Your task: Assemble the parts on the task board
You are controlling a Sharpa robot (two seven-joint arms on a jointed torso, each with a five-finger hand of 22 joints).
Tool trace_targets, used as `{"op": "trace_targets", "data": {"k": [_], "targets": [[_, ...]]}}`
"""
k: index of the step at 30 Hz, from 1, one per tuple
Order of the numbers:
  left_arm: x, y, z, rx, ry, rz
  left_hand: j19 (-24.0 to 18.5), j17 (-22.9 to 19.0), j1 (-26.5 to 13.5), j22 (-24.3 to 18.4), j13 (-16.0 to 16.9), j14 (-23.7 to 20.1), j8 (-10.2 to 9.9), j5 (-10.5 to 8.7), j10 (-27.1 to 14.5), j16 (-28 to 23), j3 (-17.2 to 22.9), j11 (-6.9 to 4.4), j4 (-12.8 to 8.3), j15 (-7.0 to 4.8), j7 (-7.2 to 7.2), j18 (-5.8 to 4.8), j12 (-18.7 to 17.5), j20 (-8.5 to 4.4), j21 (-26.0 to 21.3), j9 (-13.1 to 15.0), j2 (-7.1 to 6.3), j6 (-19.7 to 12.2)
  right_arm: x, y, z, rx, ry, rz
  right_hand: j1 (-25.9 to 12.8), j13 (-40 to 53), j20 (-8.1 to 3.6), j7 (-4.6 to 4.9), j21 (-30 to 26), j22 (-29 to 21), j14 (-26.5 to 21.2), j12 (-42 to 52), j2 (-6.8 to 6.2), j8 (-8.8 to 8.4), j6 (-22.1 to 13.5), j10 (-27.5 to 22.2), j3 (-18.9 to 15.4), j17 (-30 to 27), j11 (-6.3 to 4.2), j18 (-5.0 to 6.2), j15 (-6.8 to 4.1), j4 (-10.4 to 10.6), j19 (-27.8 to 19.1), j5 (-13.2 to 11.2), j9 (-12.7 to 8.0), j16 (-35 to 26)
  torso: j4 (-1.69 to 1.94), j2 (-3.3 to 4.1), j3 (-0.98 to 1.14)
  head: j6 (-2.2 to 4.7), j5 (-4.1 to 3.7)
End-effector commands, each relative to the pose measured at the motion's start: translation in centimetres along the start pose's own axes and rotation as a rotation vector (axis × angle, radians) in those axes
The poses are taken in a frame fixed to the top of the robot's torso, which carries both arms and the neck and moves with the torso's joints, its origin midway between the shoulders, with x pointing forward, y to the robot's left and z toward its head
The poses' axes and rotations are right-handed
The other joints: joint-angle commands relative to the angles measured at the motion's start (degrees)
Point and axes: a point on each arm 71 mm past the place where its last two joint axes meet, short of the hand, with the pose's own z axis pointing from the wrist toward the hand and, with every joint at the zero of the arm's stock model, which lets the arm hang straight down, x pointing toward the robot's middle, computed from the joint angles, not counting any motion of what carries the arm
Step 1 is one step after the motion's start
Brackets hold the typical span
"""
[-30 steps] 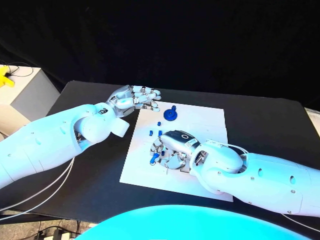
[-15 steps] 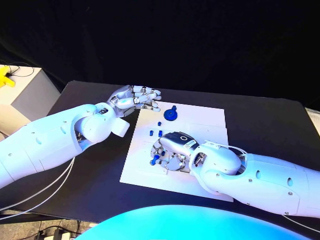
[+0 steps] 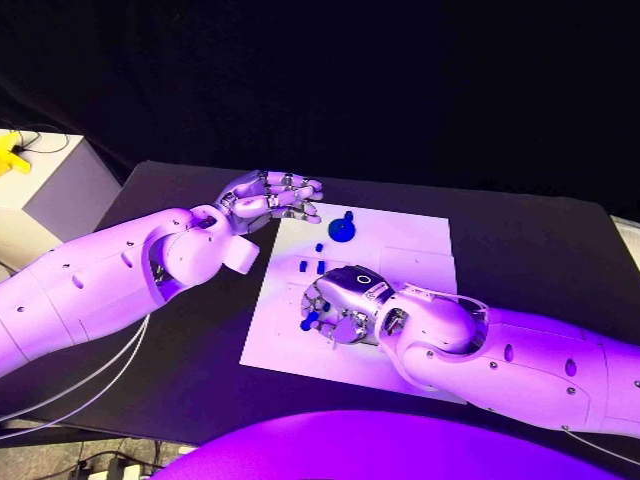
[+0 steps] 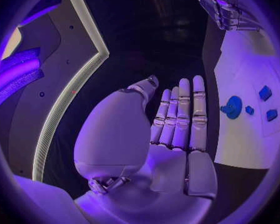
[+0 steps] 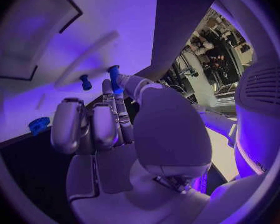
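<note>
Two views disagree usefully: from above, the right hand (image 3: 346, 303) covers the task board (image 3: 407, 250), while its wrist camera shows fingertips pinching a blue peg (image 5: 114, 77), long axis standing off the board. The left hand (image 3: 270, 196) hovers empty, fingers straight, beyond the board's far corner.

No legible text, labels or numbers.
</note>
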Motion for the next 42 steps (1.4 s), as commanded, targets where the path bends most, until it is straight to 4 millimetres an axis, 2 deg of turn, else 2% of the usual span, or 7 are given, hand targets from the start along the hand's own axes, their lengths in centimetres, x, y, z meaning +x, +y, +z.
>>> {"op": "trace_targets", "data": {"k": [1,14,21,32,36,39,42], "targets": [[0.2,0.0,0.0,0.005,0.018,-0.009,0.36,0.06,0.07,-0.05,0.08,-0.11,-0.14,0.26,-0.01,-0.20,-0.06,0.19,-0.44,0.31,0.13,0.69,-0.30,0.03,-0.38,-0.10,0.60,-0.03,0.4,0.0,0.0,-0.003,0.021,-0.037,-0.06,0.07,0.09,0.03,-0.03,0.06,0.30,0.24,0.63,0.29,0.31,1.28,0.12,0.04,-1.09,-0.37,-0.15,-0.41,0.28,0.18,0.36,0.13,0.02,-0.02,-0.05,0.00,-0.05],[0.3,0.0,0.1,0.004,0.021,-0.010,0.36,0.06,0.07,-0.05,0.08,-0.11,-0.14,0.26,-0.01,-0.20,-0.06,0.19,-0.44,0.31,0.13,0.69,-0.30,0.03,-0.38,-0.10,0.60,-0.03,0.9,0.7,0.2,-0.062,0.023,-0.033,-2.96,-0.53,0.94,1.00,-3.17,-2.32,-0.03,-2.59,-1.93,-2.37,-4.52,-2.76,-0.03,-0.93,0.30,0.21,1.00,-1.25,-1.17,-0.86,-0.32,-0.29,-0.04,-0.03,-0.02,0.00,0.06],[0.3,0.0,0.0,0.002,0.023,-0.010,0.39,0.15,-0.02,-0.12,0.08,-0.11,-0.14,0.25,-0.01,-0.29,-0.09,0.20,-0.41,0.32,0.14,0.68,-0.34,0.04,-0.48,-0.10,0.65,0.00,0.9,0.9,0.1,-0.083,0.008,-0.024,-4.08,-0.83,2.12,1.27,-14.37,-11.33,-3.93,-4.25,-3.43,-4.71,-7.74,-10.65,-3.37,-9.88,1.56,2.36,2.09,-2.05,-5.82,-2.34,-1.03,-5.78,-0.07,0.00,-0.01,0.00,0.01],[0.2,0.0,0.0,-0.001,0.026,-0.010,0.40,0.20,-0.05,-0.16,0.09,-0.13,-0.09,0.25,-0.01,-0.35,-0.10,0.20,-0.40,0.34,0.13,0.68,-0.36,0.06,-0.54,-0.08,0.69,0.10,0.6,0.5,-0.3,-0.075,-0.033,-0.016,-0.29,-0.50,3.01,1.22,-21.37,-16.49,-6.62,-0.59,-0.66,-7.63,-10.72,-17.95,-14.07,-15.06,2.62,3.37,2.96,-1.75,-7.58,-1.75,-2.09,-8.31,-0.06,0.00,0.03,0.00,-0.17],[0.2,0.1,0.0,-0.003,0.027,-0.010,0.40,0.20,-0.05,-0.16,0.09,-0.13,-0.09,0.25,-0.01,-0.35,-0.10,0.20,-0.40,0.34,0.13,0.68,-0.36,0.06,-0.54,-0.08,0.69,0.10,0.4,0.2,-0.7,-0.066,-0.064,-0.010,2.88,-0.49,3.46,0.53,-26.58,-20.32,-9.13,1.61,0.33,-9.32,-13.24,-22.11,-20.19,-19.21,3.24,4.12,3.53,0.26,-9.49,-1.31,-2.64,-10.35,-0.07,-0.01,0.03,0.00,-0.33],[0.2,0.1,0.0,-0.004,0.027,-0.011,0.40,0.20,-0.05,-0.16,0.09,-0.13,-0.09,0.25,-0.01,-0.35,-0.10,0.20,-0.40,0.34,0.13,0.68,-0.36,0.06,-0.54,-0.08,0.69,0.10,0.1,-0.1,-1.1,-0.059,-0.092,0.004,9.74,-0.17,3.99,0.00,-34.50,-26.43,-11.80,5.14,-0.43,-10.27,-15.15,-27.22,-26.90,-24.25,3.86,5.30,4.09,8.74,-11.58,-0.69,-2.75,-12.20,-0.05,-0.04,0.04,0.00,-0.54],[0.2,0.1,0.0,-0.005,0.027,-0.011,0.40,0.20,-0.05,-0.16,0.09,-0.13,-0.09,0.25,-0.01,-0.35,-0.10,0.20,-0.40,0.34,0.13,0.68,-0.36,0.06,-0.54,-0.08,0.69,0.10,-0.6,-0.8,-1.8,-0.043,-0.131,0.040,11.30,-0.12,4.08,-0.74,-37.04,-28.33,-12.91,6.59,-1.03,-11.20,-18.53,-28.68,-28.18,-26.01,3.99,5.58,4.20,10.75,-12.27,-0.58,-3.79,-12.96,0.00,-0.08,-0.01,0.00,-1.49]]}}
